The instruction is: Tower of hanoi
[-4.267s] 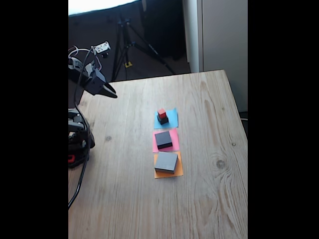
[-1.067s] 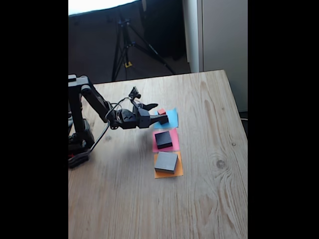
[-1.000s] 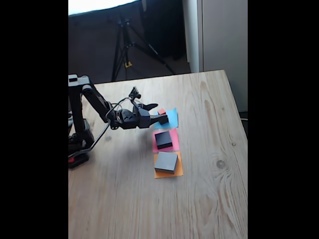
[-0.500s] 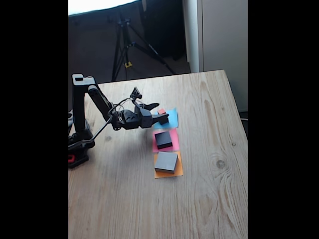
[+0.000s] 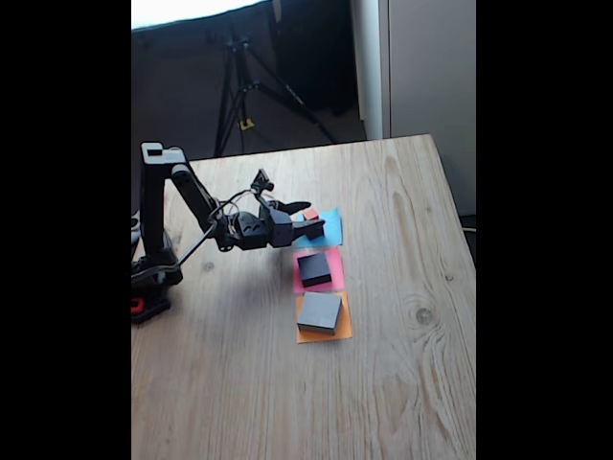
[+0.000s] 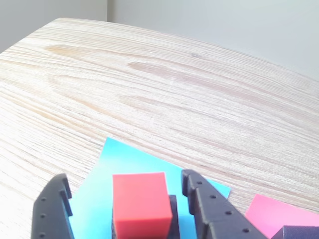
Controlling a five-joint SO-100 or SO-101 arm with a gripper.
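Note:
A tiny red cube (image 5: 311,215) sits on the smallest black block (image 6: 172,219) on a blue paper square (image 5: 330,228). My gripper (image 5: 306,218) is open, and in the wrist view (image 6: 125,180) its fingers (image 6: 207,209) stand on either side of the red cube (image 6: 141,204) with a gap on each side. In the fixed view the gripper hides most of the small black block. A mid-sized black block (image 5: 314,269) rests on a pink square. The largest dark grey block (image 5: 320,311) rests on an orange square.
The arm's base (image 5: 148,283) stands at the left edge of the wooden table (image 5: 402,364), with a cable running beside it. A tripod (image 5: 239,86) stands on the floor behind the table. Bare wood lies to the right of and in front of the paper squares.
From a folded pose at the left, the arm has reached out to the blue square. Over the last second the gripper has edged forward around the red cube.

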